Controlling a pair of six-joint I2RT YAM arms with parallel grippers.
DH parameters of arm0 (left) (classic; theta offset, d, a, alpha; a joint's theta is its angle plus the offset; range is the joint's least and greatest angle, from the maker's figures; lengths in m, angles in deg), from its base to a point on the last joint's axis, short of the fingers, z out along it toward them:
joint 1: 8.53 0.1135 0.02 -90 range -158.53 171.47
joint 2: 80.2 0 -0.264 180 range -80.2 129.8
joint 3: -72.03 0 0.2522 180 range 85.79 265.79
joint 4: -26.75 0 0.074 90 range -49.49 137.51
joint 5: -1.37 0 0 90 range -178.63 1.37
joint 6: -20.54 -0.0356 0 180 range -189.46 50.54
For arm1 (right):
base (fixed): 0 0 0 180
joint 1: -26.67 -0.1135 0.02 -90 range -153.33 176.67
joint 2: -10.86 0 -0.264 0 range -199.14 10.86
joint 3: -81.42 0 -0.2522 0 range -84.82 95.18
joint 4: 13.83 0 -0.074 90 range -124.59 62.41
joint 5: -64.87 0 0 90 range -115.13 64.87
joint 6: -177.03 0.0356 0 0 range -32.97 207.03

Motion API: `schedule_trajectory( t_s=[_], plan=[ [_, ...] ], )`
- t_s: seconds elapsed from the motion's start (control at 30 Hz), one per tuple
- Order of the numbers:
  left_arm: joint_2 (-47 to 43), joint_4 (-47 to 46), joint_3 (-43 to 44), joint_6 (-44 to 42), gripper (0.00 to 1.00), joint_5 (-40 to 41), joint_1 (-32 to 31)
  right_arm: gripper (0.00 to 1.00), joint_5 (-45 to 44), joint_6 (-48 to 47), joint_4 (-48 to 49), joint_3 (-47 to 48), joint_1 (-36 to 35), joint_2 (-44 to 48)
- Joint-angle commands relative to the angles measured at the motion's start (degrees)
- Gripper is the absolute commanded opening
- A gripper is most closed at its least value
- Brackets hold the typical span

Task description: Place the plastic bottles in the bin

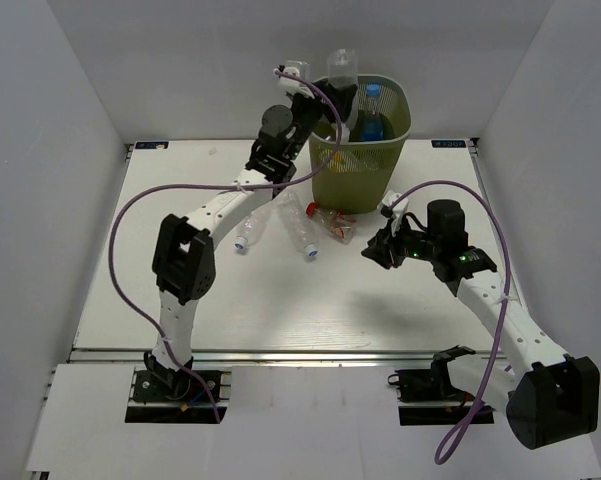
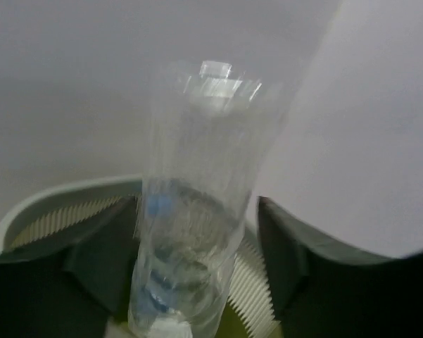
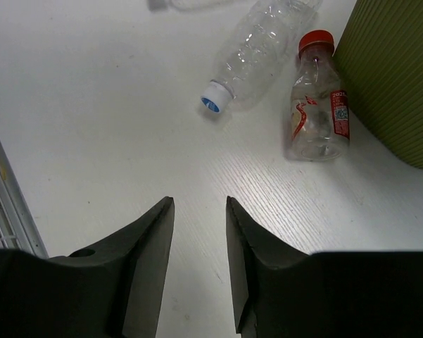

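Observation:
The olive-green bin stands at the table's far side, with a blue-capped, blue-labelled bottle in it. My left gripper is over the bin's rim. A clear bottle sticks up between its wide-open jaws. In the left wrist view this bottle is blurred, with a gap to the right finger. My right gripper is open and empty above the table. A red-capped bottle and a clear bottle lie ahead of it beside the bin wall.
Three bottles lie on the table in front of the bin: one at the left, one in the middle, and the red-capped one. White walls enclose the table on the left, the right and the far side.

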Motion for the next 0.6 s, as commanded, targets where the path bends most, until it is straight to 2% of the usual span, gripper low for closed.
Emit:
schedule_trajectory(
  t_s=[0.0,0.03,0.07,0.1,0.13,0.23,0.3,0.37,0.4,0.43,0.47,0.5,0.53,0.57],
  plan=[
    [1.44,3.79,4.20,-1.51,0.82,4.84,0.00,0.42,-0.26,-0.22,1.86,-0.68,-0.10,-0.08],
    [1.96,4.49,4.21,-2.12,0.94,4.85,0.00,0.48,-0.43,-0.48,1.69,-0.68,-0.27,-0.26],
    [1.97,4.50,4.21,-2.73,0.99,5.54,-0.52,0.53,0.00,-0.74,1.94,-0.77,-0.28,-0.26],
    [0.23,4.50,2.55,-2.74,0.99,5.55,-0.52,0.59,0.27,-1.97,1.77,-0.94,-0.36,-0.52],
    [-1.09,3.80,1.67,-3.87,0.99,4.68,-0.52,0.72,0.97,-2.33,1.86,-1.03,-0.71,-0.52],
    [-9.26,5.72,-2.99,-7.47,0.99,3.18,-0.52,0.90,1.07,-3.91,2.13,-0.43,-3.16,-3.06],
    [-15.31,8.96,-8.50,-10.55,0.99,2.65,-1.05,0.90,-1.13,-5.05,1.60,0.45,-6.33,-4.99],
    [-26.47,15.02,-13.87,-13.18,0.99,4.13,-1.05,0.90,-6.46,-5.32,0.72,2.74,-11.41,-9.56],
    [-30.60,16.70,-20.69,-13.72,0.99,5.45,-1.05,0.90,-7.80,-4.80,0.98,3.35,-12.74,-10.79],
    [-34.64,20.28,-24.32,-13.72,0.99,7.38,-1.05,0.90,-10.43,-4.09,1.42,4.58,-13.89,-13.33],
    [-42.60,22.06,-27.93,-14.42,0.99,11.75,-1.05,0.90,-11.50,-3.30,2.72,5.90,-16.68,-16.14],
    [-46.33,23.38,-35.53,-15.56,0.99,14.31,-1.05,0.90,-14.03,-2.43,4.48,6.60,-17.23,-17.04],
    [-49.68,26.35,-39.26,-16.35,0.99,16.86,-1.05,0.90,-16.93,-0.76,5.19,8.18,-18.72,-19.74],
    [-52.58,27.51,-46.00,-17.14,0.99,22.02,-1.05,0.90,-18.61,-0.05,7.37,10.54,-19.95,-22.56]
  ],
)
